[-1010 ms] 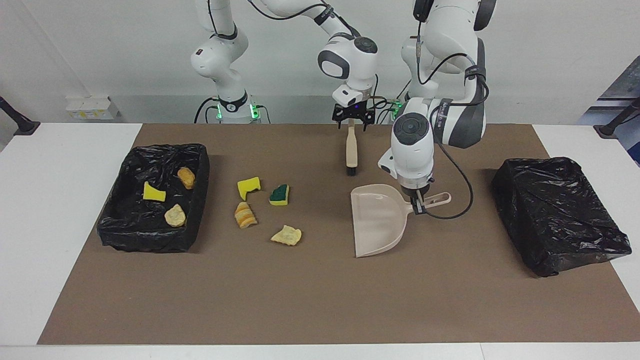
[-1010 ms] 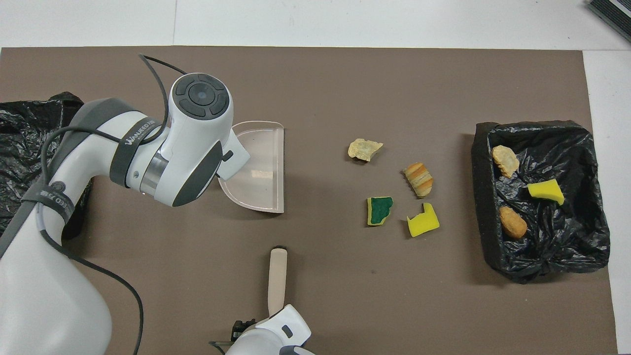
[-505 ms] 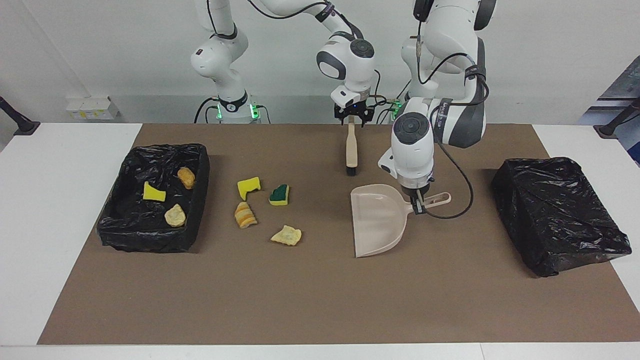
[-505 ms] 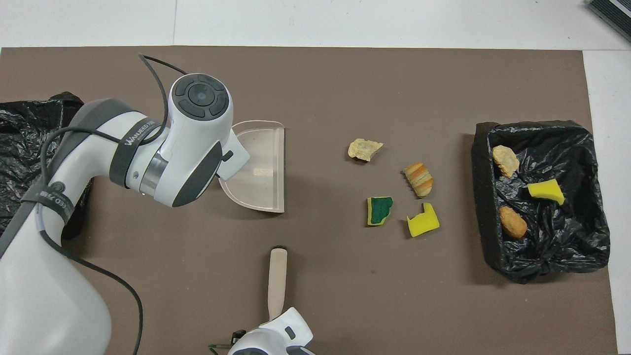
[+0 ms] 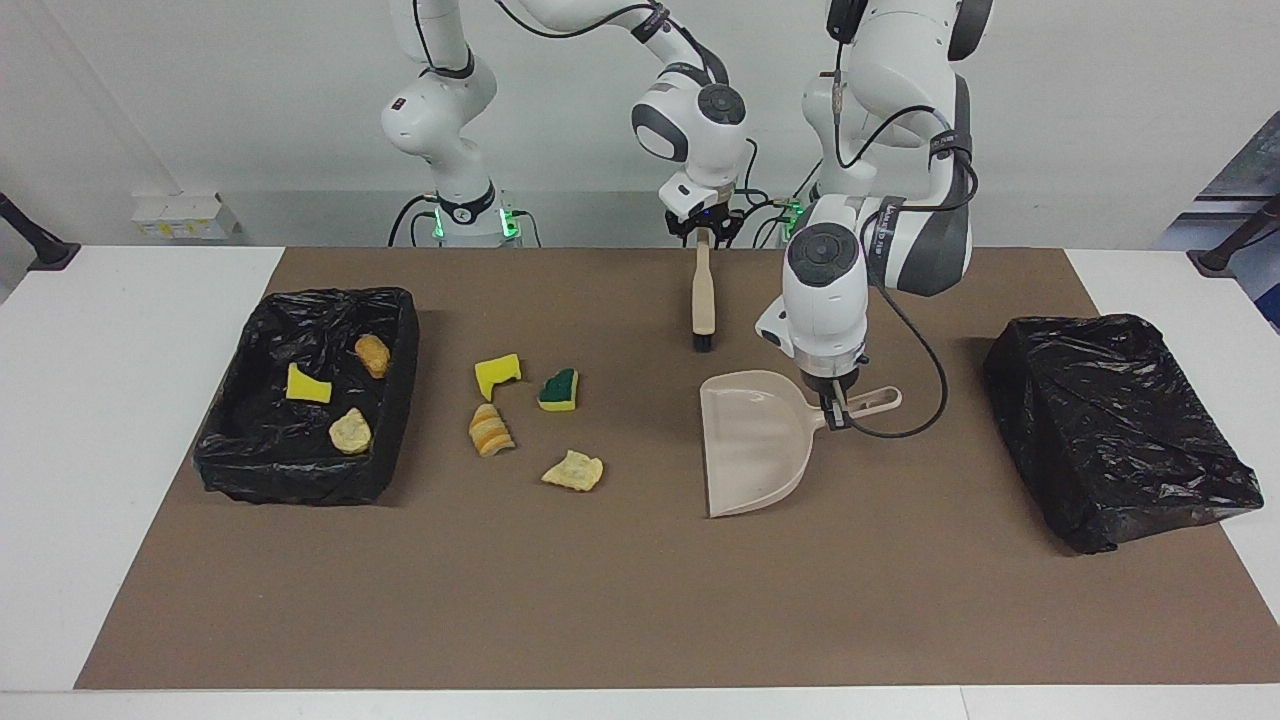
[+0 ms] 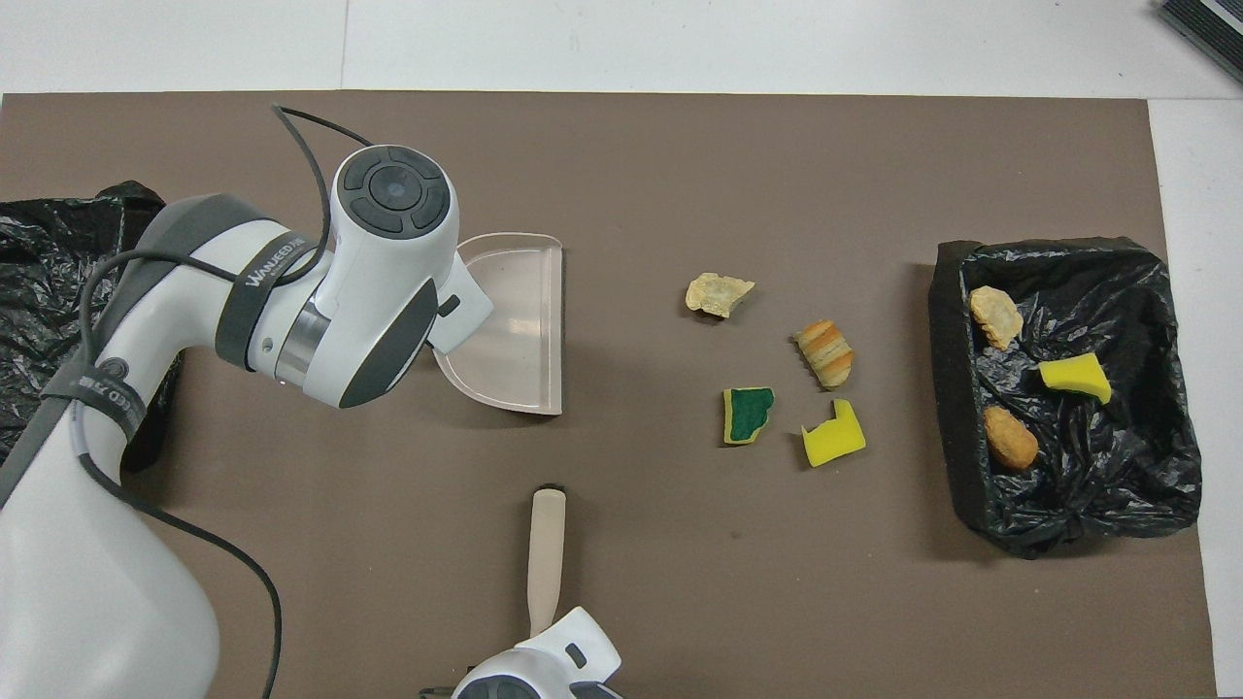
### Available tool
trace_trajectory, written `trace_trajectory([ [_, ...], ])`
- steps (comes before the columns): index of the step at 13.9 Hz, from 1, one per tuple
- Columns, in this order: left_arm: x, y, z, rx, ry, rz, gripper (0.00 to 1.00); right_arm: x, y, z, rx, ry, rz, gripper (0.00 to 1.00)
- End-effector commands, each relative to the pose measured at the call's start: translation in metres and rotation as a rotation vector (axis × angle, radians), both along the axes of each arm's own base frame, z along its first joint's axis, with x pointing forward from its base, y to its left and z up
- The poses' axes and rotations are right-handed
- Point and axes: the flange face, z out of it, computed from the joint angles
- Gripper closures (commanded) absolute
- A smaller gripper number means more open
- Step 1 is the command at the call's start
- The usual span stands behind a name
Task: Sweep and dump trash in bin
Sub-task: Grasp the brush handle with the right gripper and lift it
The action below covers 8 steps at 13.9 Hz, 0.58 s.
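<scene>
1. Trash: four scraps lie loose on the mat, a yellow sponge (image 5: 497,375), a green-topped sponge (image 5: 559,390), a striped bread piece (image 5: 490,430) and a pale crust (image 5: 574,471).
2. Three more scraps lie in the bin (image 5: 262,470) at the right arm's end of the table.
3. The left gripper (image 5: 834,412) is clamped on the dustpan (image 5: 750,440) handle; the pan sits between the scraps and a black bag (image 5: 1115,425).
4. The right gripper (image 5: 704,232) is at the brush (image 5: 704,295) handle's end; whether it grips, I cannot tell.
</scene>
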Motion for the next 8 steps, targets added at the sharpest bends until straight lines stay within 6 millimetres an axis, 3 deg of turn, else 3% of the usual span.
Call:
trace_trajectory([
  [1, -0.006, 0.004, 0.006, 0.003, -0.045, 0.033, 1.0, -0.002, -0.007, 0.009, 0.01, 0.031, 0.029, 0.92],
  [2, -0.007, 0.002, 0.006, 0.003, -0.046, 0.036, 1.0, -0.001, -0.005, 0.012, 0.001, 0.042, 0.033, 1.0],
  [5, -0.006, 0.002, 0.007, 0.002, -0.052, 0.053, 1.0, 0.007, -0.002, 0.023, -0.019, 0.062, 0.03, 1.0],
  [8, -0.012, -0.005, 0.006, 0.007, -0.045, 0.064, 1.0, 0.021, -0.016, 0.046, -0.033, 0.066, 0.008, 1.0],
])
